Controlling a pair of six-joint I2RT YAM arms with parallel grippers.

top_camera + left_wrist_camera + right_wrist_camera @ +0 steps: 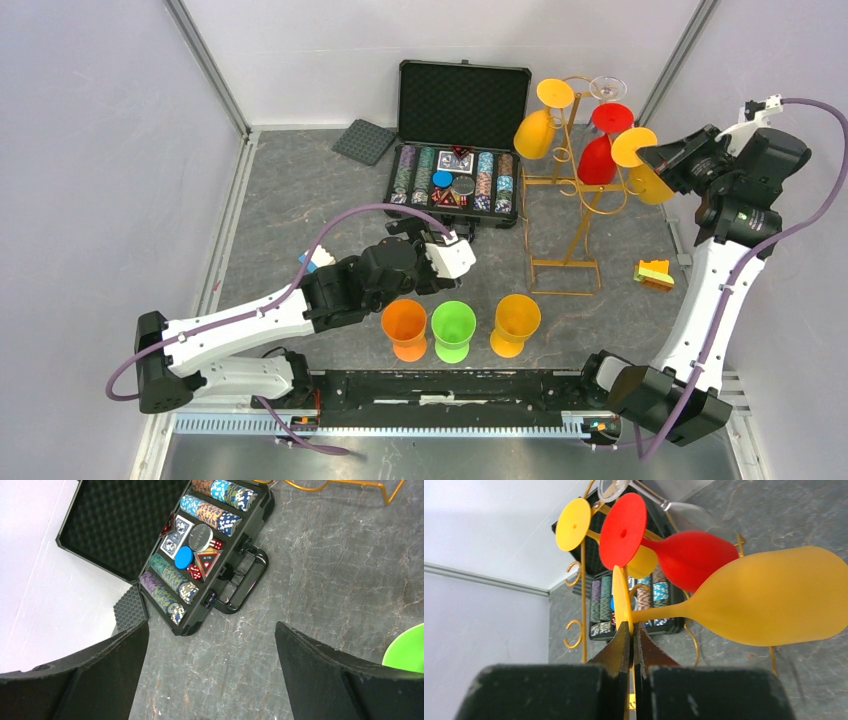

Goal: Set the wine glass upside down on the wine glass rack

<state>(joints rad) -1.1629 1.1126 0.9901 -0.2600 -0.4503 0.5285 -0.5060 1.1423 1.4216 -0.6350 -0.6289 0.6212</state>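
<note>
The gold wire wine glass rack (565, 264) stands right of centre; its post and curled hooks show in the right wrist view (583, 580). My right gripper (662, 156) is shut on the foot of a yellow-orange wine glass (650, 183), (774, 597) and holds it tilted at the rack's right top rail (632, 625). A yellow glass (536, 132), a red glass (598, 158) and a clear glass (607, 88) hang on the rack. My left gripper (428, 232) is open and empty over the table (210, 630).
An orange glass (405, 325), a green glass (453, 328), (407, 650) and a yellow-orange glass (516, 322) stand upright near the front. An open black poker chip case (455, 175), (200, 555) lies behind. A foam pad (364, 141) and a yellow block (654, 272) lie nearby.
</note>
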